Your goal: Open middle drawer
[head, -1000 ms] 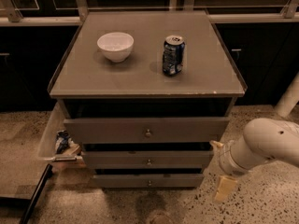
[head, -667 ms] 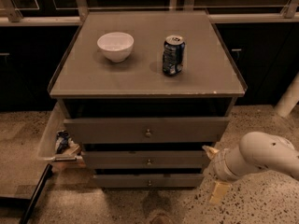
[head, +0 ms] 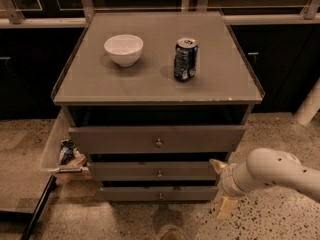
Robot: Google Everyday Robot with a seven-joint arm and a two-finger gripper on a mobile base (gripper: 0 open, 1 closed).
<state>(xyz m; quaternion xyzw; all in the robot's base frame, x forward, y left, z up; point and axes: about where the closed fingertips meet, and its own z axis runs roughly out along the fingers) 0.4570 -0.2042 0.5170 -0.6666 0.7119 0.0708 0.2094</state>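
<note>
The grey three-drawer cabinet (head: 157, 79) stands in the middle of the camera view. The middle drawer (head: 130, 171) has a low flat front and a small round knob (head: 159, 173). It sits pushed in between the taller top drawer (head: 115, 139) and the narrower bottom drawer (head: 130, 193). My gripper (head: 221, 186) is open and empty at the right end of the middle drawer's front, close to the cabinet's right edge. One fingertip (head: 216, 163) is level with the drawer's top edge and the other (head: 225, 207) hangs lower near the floor. The white arm (head: 280, 174) comes in from the right.
A white bowl (head: 123, 49) and a blue soda can (head: 185, 59) stand on the cabinet top. A clear bin (head: 57, 149) with snack packets sits by the cabinet's left side. A white pole (head: 309, 106) stands at the right. Dark cupboards line the back; the floor is speckled stone.
My gripper and arm have moved left toward the cabinet's right edge, close to the middle drawer. The drawers have not moved.
</note>
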